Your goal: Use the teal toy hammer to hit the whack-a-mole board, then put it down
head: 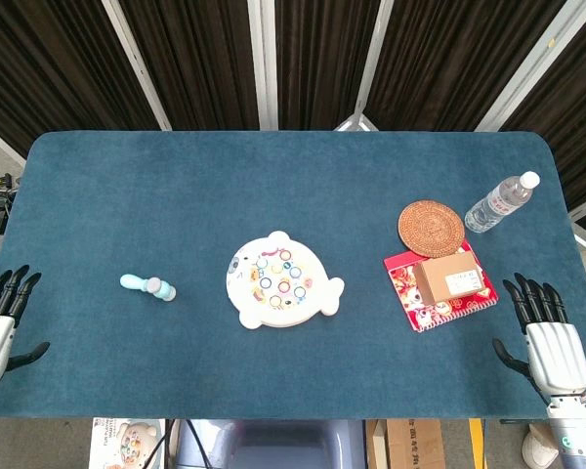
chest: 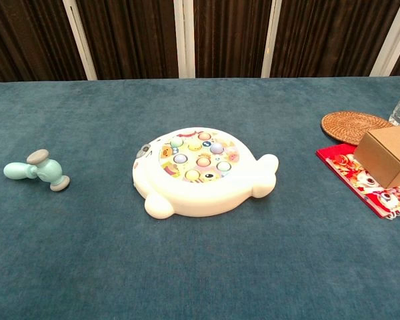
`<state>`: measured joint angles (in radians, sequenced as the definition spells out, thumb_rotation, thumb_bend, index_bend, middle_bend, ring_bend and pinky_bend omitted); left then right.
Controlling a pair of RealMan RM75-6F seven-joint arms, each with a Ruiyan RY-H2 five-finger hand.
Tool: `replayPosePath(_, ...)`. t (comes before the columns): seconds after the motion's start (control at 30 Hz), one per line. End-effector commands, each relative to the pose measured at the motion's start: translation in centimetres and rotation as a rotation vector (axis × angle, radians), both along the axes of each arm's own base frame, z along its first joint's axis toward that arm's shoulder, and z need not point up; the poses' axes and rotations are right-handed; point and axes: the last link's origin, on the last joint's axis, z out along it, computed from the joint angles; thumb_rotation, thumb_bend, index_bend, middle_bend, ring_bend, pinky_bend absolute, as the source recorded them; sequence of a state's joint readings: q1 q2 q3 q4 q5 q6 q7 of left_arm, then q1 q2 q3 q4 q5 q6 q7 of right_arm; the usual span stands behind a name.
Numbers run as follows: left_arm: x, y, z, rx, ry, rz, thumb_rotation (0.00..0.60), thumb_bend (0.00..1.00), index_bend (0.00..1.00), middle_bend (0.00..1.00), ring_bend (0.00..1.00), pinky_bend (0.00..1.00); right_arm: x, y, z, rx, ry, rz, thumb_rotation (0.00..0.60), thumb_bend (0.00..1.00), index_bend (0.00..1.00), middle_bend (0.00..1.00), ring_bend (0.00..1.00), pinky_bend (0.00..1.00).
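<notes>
Toy hammer (head: 147, 286) lies on the desk (head: 176, 195), left of the whack-a-mole board (head: 281, 279), untouched. Left hand (head: 0, 318) and right hand (head: 547, 337) hover above the near corners, fingers spread, holding nothing.

Dark pleated curtains (head: 430, 59) (white-framed) behind table (head: 273, 176)

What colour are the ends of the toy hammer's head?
Grey, on the teal toy hammer. The chest view shows it best.
</notes>
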<state>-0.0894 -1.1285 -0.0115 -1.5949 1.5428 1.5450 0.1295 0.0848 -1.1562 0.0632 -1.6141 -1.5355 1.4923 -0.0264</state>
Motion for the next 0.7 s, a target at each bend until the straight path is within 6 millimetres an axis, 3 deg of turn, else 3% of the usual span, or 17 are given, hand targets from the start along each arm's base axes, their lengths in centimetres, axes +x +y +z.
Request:
replayPosePath(0.03,-0.03,0.02,0.03,-0.002,-0.003,0.005,0.6,0.02,0.0,0.0,0.0,0.04,0.03,-0.08,0.01,-0.003,-0.002,0.003,0.6,0.3,0.0,0.0,0.0,0.0)
replayPosePath(0.7,-0.02,0.15,-0.23,-0.029,0.002,0.022,0.6,0.01,0.0,0.0,0.0,0.04,0.02,0.23,-0.08,0.01,-0.007,0.0,0.6,0.3,0.0,0.0,0.0,0.0)
